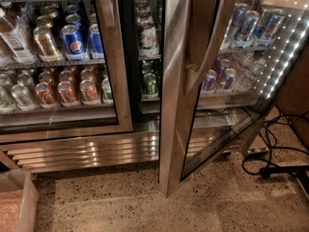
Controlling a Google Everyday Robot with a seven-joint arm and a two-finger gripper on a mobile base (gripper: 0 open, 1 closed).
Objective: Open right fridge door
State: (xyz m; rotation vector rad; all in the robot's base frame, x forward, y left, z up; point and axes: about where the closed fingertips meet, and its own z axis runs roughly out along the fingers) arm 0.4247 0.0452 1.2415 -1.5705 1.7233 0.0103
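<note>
The right fridge door [175,105] stands swung out toward the camera, partly open. Its brushed steel frame edge faces me and its long vertical metal handle [211,42] runs down the front of the glass pane [227,88]. A white LED strip [286,52] glows along the right side behind it. Cans and bottles [248,23] show through the glass. The fridge interior [147,42] with bottles shows in the gap left of the door. The gripper is not in view.
The closed left glass door [108,57] fronts Pepsi cans [74,40] and red-orange cans [67,91]. A steel grille [87,151] runs below. Black cables [275,158] lie on the speckled floor at right. A translucent bin [17,204] sits bottom left.
</note>
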